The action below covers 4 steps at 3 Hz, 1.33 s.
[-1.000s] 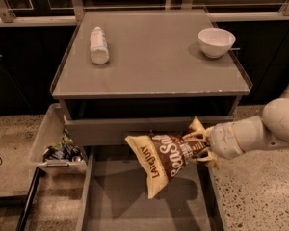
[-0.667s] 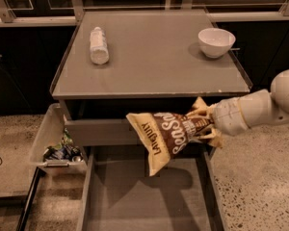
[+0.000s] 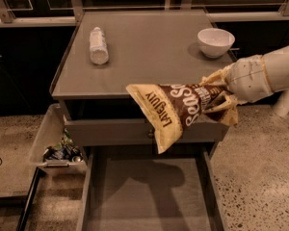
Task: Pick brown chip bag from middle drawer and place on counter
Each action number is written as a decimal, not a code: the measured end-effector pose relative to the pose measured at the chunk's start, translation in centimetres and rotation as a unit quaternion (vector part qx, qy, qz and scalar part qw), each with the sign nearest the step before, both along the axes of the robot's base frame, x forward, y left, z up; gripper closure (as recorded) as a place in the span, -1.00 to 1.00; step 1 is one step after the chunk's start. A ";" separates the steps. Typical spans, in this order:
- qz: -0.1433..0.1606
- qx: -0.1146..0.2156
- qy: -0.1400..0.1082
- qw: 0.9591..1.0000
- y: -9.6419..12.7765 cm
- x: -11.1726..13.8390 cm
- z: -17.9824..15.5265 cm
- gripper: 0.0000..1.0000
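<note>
Up goes the brown chip bag (image 3: 176, 110), lifted since a second ago from low over the drawer to counter-edge height. Nearest, the middle drawer (image 3: 144, 201) stands pulled out, the bag's shadow on its floor. At its left a bin (image 3: 44, 138) holds clutter. Above, the gripper (image 3: 220, 100) reaches in from the right, clamped on the bag's right end, so the bag hangs tilted in the air before the closed drawer front (image 3: 111, 131). Beyond, the counter (image 3: 149, 52) carries a white bottle (image 3: 98, 45) lying on its left side and a white bowl (image 3: 215, 41) at the right.
</note>
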State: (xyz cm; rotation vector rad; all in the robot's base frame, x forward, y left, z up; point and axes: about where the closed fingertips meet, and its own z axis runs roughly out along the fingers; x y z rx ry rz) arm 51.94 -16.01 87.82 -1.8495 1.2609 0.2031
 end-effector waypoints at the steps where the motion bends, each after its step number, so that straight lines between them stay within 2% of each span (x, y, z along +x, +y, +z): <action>1: -0.018 0.042 -0.017 0.999 -0.7 -0.9 1.7 1.00; 2: -0.020 0.040 -0.017 0.999 -0.4 -1.4 1.8 1.00; 3: -0.026 0.039 -0.043 0.998 0.3 0.1 3.6 1.00; 4: -0.039 0.034 -0.066 0.997 1.2 3.2 6.7 1.00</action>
